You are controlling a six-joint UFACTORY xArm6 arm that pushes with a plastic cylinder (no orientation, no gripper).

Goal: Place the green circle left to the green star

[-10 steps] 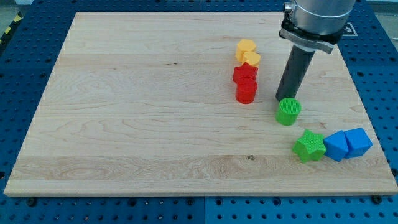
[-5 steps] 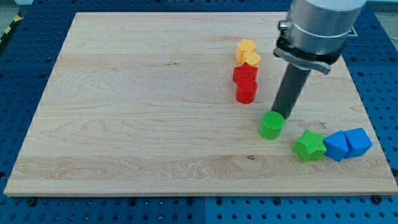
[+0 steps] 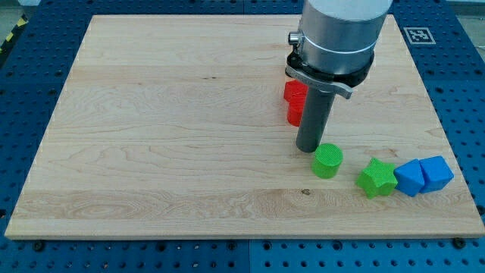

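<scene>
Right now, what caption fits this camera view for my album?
My tip touches the green circle, which sits left of the green star.

The table is a pale wooden board with visible grain, evenly lit. It rests on a blue perforated base. A black-and-white marker sits at the view's top right.

Robotics lab bench. A pale wooden counter lies on a blue perforated mounting plate. A printed fiducial marker sits at the counter's top-right corner; yellow-black hazard tape shows top left.
</scene>
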